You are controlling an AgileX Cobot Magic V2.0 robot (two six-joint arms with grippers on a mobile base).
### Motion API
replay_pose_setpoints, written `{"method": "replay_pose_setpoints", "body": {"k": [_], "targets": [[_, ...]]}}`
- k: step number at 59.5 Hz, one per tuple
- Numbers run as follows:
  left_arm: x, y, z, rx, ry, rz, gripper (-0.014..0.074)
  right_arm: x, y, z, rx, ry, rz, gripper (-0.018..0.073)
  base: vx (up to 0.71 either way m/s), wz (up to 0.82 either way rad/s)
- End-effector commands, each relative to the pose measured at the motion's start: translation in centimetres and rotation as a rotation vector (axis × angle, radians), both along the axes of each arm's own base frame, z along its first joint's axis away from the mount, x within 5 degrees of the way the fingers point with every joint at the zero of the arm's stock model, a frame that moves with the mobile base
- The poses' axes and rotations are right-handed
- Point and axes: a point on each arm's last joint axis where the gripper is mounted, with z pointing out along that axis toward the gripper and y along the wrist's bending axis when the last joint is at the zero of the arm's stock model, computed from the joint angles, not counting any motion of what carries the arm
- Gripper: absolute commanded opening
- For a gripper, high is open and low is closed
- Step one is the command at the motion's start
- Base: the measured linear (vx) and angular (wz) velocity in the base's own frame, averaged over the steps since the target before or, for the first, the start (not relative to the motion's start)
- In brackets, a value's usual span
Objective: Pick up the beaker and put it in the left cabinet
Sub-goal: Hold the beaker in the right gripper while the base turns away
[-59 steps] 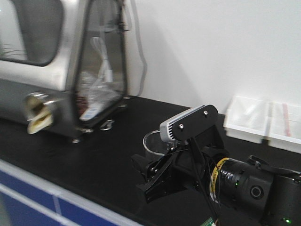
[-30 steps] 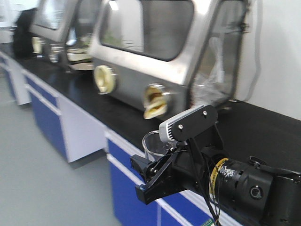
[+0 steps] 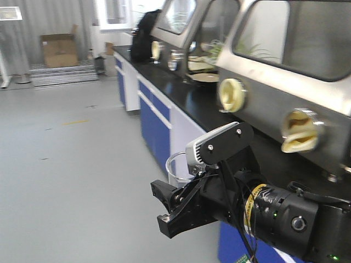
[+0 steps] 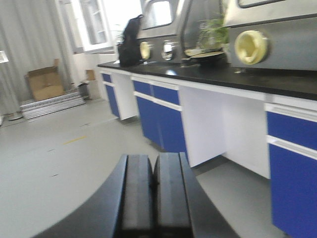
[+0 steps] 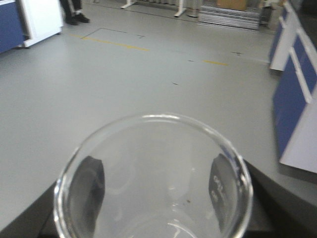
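Observation:
The beaker (image 5: 154, 148) is clear glass and fills the lower half of the right wrist view, seen from above its rim. My right gripper (image 5: 157, 187) is shut on it, with one dark finger (image 5: 91, 191) pressed on each side of the glass. In the front view the beaker (image 3: 176, 167) stands upright in the right gripper (image 3: 173, 205), held in the air over the grey floor beside the bench. My left gripper (image 4: 153, 174) is shut and empty, pointing roughly level. The left cabinet is out of view.
A long black-topped bench with blue and white cupboards (image 3: 160, 112) runs along the right, with steel glove boxes (image 3: 285, 71) and a black bag (image 3: 143, 34) on it. Grey floor (image 3: 71, 164) lies to the left. A cardboard box (image 3: 57, 49) stands at the far wall.
The whole view has swung left, from the wall and white trays to the bench's length and the floor. The beaker stays gripped in the right gripper in the same pose.

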Motion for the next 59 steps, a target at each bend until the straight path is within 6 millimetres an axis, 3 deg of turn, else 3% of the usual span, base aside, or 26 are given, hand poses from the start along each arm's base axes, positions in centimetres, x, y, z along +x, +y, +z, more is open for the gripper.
{"method": "replay_pose_setpoints", "body": {"k": [1,32,59], "targets": [[-0.15,-0.01,0.25,-0.015,-0.076,-0.004,0.0001,-0.65,-0.09,2.47,0.064,-0.084,0.044,-0.0001,0.14,0.53],[-0.15,-0.01,0.25,-0.015,-0.076,-0.004,0.0001,-0.65,-0.09,2.47,0.063,-0.085,0.044,-0.0001,0.20,0.49],[-0.15,-0.01,0.25,-0.015,-0.076,-0.004,0.0001,-0.65,-0.09,2.47,0.063,-0.085,0.044,-0.0001,0.36,0.18]]}}
